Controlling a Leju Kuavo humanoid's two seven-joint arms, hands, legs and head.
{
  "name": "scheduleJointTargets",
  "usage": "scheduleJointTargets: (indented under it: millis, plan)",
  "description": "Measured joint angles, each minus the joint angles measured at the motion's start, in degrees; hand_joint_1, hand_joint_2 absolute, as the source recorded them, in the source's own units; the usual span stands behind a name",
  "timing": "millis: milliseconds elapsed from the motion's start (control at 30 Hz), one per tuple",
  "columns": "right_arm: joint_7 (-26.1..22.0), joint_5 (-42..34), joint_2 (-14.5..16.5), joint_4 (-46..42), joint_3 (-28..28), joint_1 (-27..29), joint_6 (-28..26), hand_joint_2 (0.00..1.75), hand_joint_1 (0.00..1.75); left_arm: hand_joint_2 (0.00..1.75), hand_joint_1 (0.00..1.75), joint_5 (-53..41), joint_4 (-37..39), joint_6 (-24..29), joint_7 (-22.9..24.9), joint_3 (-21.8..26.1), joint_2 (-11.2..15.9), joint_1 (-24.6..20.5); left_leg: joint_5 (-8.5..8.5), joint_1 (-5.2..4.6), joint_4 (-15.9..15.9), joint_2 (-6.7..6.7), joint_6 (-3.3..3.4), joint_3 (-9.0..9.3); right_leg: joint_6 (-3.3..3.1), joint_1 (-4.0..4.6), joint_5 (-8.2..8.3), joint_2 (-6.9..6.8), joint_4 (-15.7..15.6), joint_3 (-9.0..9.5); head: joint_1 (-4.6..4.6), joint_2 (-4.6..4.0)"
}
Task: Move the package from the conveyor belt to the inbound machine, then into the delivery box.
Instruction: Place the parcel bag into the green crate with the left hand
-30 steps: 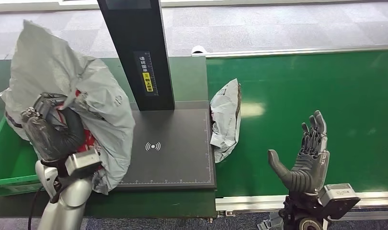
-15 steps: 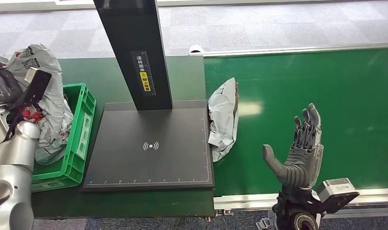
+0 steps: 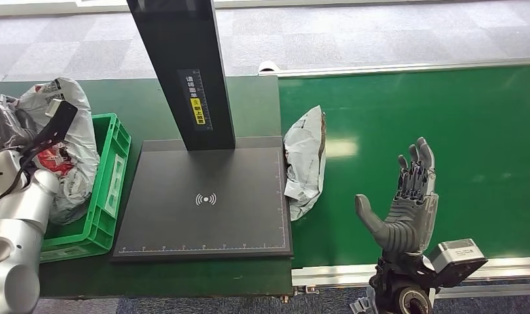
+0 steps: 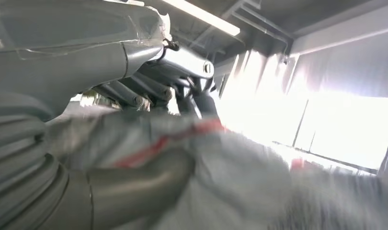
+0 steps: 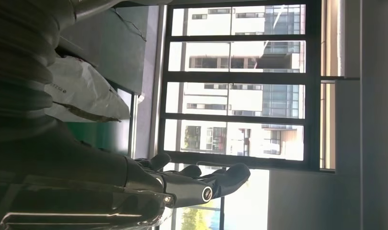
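Conveyor belt (image 3: 432,111) and inbound machine (image 3: 207,196) stages look done for grey package (image 3: 66,154). Now lying in green delivery box (image 3: 108,190), let go by left hand (image 3: 4,127), fingers open at pkg; release done. Second package (image 3: 306,160) waiting at belt edge. Right hand (image 3: 406,206) fingers spread, empty.

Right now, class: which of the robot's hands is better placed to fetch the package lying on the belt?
Right. The right hand hangs open over the belt beside the package, while the left hand is open at a bag in the green box.
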Motion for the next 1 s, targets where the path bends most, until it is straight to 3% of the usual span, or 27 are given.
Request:
scheduleJointTargets:
  millis: [167,700,767,833,900,1000]
  plan:
    - [0.0,0.1,-0.1,0.0,0.0,0.1,-0.4,1.75,0.00,1.75,0.00,11.9,0.7,-6.6,-8.6,3.4,-1.7,-0.7,0.00,0.00,0.0,0.03,0.00,0.00,0.00,0.00,0.00,0.01,0.0,0.00,0.00,0.02]
    - [0.0,0.2,-0.3,0.0,-0.1,0.2,-0.4,1.75,0.00,1.75,0.00,13.1,1.0,-7.6,-9.5,6.4,-3.4,-1.3,0.00,0.00,0.0,0.02,0.00,0.00,0.00,0.00,0.00,0.01,0.0,-0.01,0.00,0.01]
    - [0.0,0.2,-0.3,0.0,-0.1,0.2,-0.4,1.75,0.00,0.87,0.00,15.4,1.0,-9.6,-11.0,6.9,-3.6,-1.3,0.00,0.00,0.0,0.02,0.00,0.00,0.00,0.00,0.00,0.01,0.0,-0.01,0.00,0.01]
    - [0.0,0.4,-0.3,0.0,-0.1,0.3,-0.4,1.75,0.00,0.87,0.00,21.7,0.7,-14.9,-14.5,8.2,-3.9,-1.3,0.00,0.00,0.0,0.01,0.00,0.00,0.00,0.00,0.00,0.01,0.0,-0.01,0.00,0.00]
    - [0.0,0.5,-0.4,0.0,-0.1,0.5,-0.3,1.75,0.00,1.75,0.00,30.3,-0.4,-20.6,-18.7,10.1,-4.6,-1.0,0.00,0.00,0.0,0.02,0.00,-0.01,0.00,0.00,0.00,0.01,0.0,-0.01,-0.01,0.00]
    - [0.0,0.7,-0.5,0.0,-0.3,1.1,-0.3,1.75,0.00,1.75,0.00,42.0,-4.8,-24.2,-23.9,12.5,-6.2,1.1,-0.01,0.00,0.0,0.04,0.00,-0.01,0.00,-0.01,0.00,0.02,0.0,-0.01,-0.01,0.01]
